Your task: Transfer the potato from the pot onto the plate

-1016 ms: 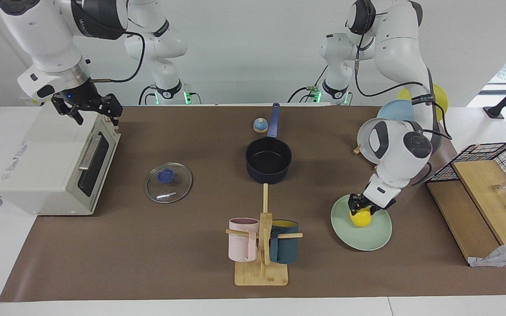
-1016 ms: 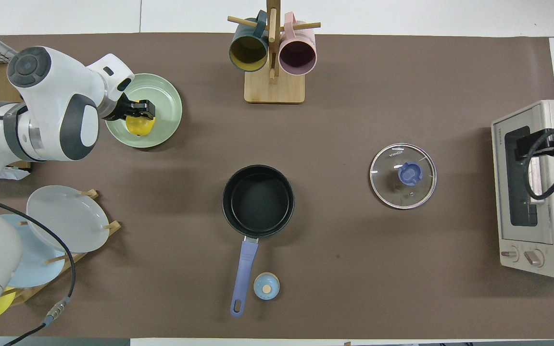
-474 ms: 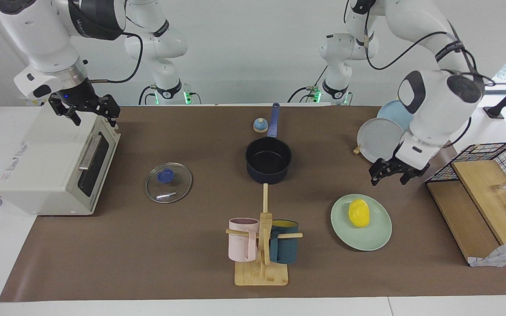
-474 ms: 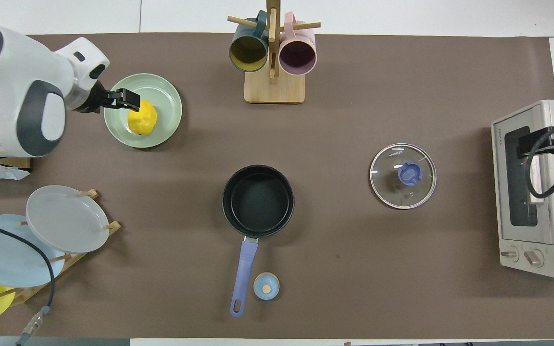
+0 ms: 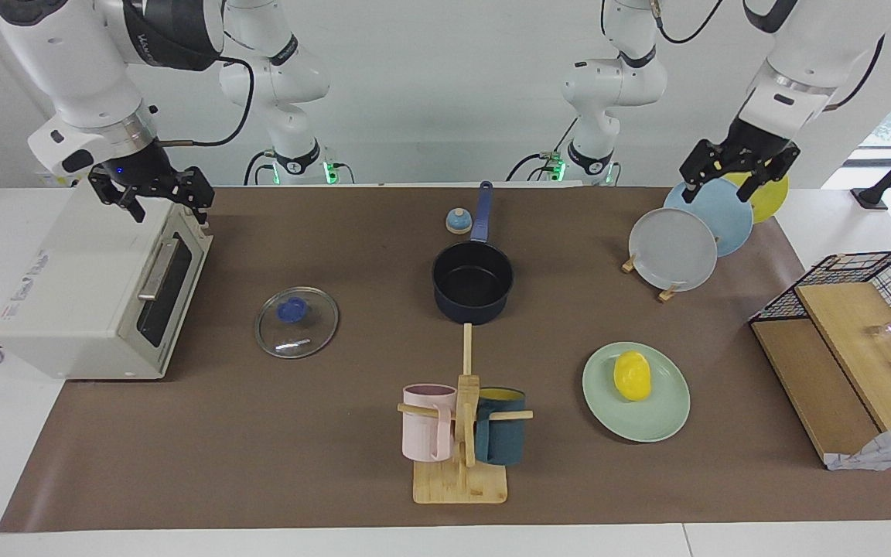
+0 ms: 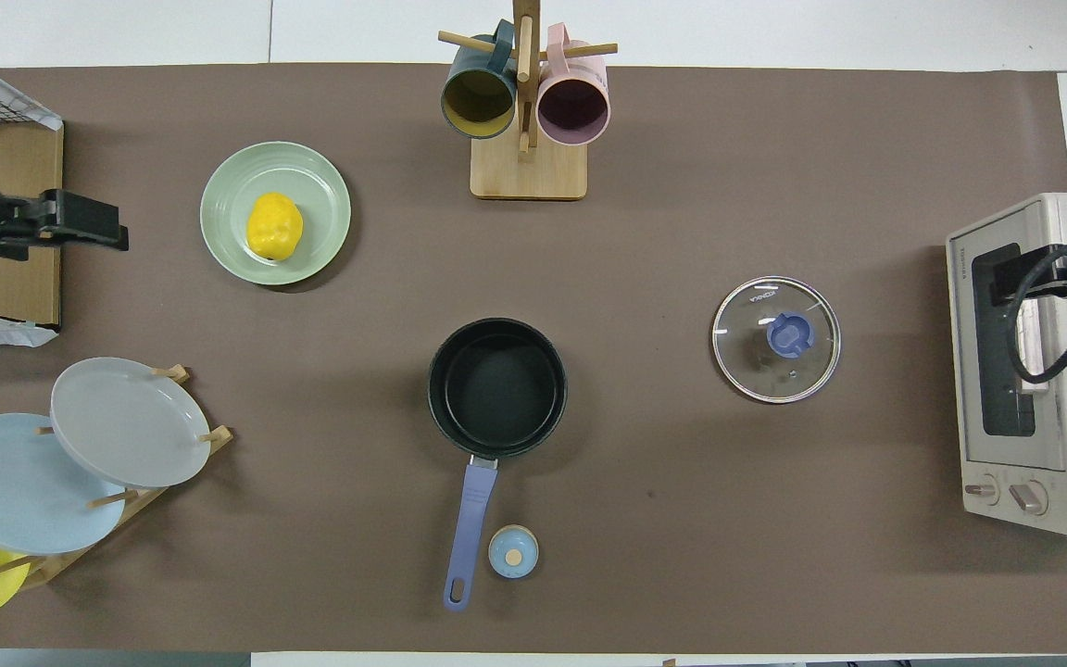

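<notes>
In the overhead view the left arm is cut off at the frame's left edge, with only its dark gripper showing; the right arm shows only as a dark shape and cables at the right edge, over the toaster oven.

In the facing view the left gripper hangs at upper right, above the rack of three plates, fingers spread and empty. The right gripper, at upper left over the oven's top, is also spread, holding nothing.

One potato lies on the one mint plate, lower right of centre. One pot stands empty at centre. One glass lid lies left of it. Two mugs hang on a wooden stand at bottom centre.
</notes>
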### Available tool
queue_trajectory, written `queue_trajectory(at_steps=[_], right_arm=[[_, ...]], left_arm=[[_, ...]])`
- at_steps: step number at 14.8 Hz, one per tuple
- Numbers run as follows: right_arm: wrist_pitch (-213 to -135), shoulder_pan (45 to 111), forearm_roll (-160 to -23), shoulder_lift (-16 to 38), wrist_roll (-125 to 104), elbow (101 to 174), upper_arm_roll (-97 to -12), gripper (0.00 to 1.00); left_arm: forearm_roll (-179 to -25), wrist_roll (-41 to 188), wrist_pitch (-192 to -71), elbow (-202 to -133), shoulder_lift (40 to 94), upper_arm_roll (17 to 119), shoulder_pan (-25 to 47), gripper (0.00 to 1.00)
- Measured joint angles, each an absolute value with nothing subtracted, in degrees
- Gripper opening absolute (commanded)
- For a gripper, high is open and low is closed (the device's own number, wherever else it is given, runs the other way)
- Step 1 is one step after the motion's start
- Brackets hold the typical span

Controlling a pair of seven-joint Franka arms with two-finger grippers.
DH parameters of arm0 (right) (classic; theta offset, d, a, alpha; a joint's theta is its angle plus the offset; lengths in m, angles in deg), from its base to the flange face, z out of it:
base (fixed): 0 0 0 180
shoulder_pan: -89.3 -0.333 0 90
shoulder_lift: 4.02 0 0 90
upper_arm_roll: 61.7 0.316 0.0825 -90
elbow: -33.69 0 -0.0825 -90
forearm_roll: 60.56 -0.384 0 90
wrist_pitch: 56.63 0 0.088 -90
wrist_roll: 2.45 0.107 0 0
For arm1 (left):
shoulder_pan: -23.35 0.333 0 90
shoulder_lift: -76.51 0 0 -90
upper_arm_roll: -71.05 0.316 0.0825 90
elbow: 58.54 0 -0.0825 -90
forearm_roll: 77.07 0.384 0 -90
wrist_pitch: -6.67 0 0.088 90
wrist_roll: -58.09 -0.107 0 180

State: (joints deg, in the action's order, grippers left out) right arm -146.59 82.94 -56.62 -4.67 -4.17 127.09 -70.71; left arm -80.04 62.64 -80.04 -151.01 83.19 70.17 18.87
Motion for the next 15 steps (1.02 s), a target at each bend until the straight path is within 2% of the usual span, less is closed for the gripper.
queue_trajectory(at_steps=[4,7,9,12,15], right_arm=[[-146.6,83.0,-56.6,-4.7,-4.2,127.1,-70.7,1.00],[-146.6,83.0,-56.6,-4.6,-4.2,127.1,-70.7,1.00],[-146.6,83.2,-56.6,-4.6,-4.2,127.1,-70.6,1.00],[-146.6,84.3,-56.6,-4.5,-4.2,127.1,-69.8,1.00],[-146.6,85.2,-56.6,-4.5,-4.2,127.1,-68.9,1.00]], left_arm=[[-79.8,62.6,-77.6,-155.9,86.4,69.8,18.5,1.00],[-79.1,62.6,-79.1,-158.3,85.7,69.6,18.3,1.00],[-79.0,62.6,-80.4,-156.8,83.5,69.6,18.3,1.00],[-78.7,62.6,-78.6,-149.2,79.6,69.6,18.3,1.00],[-78.6,62.6,-77.6,-148.5,79.7,69.6,18.3,1.00]])
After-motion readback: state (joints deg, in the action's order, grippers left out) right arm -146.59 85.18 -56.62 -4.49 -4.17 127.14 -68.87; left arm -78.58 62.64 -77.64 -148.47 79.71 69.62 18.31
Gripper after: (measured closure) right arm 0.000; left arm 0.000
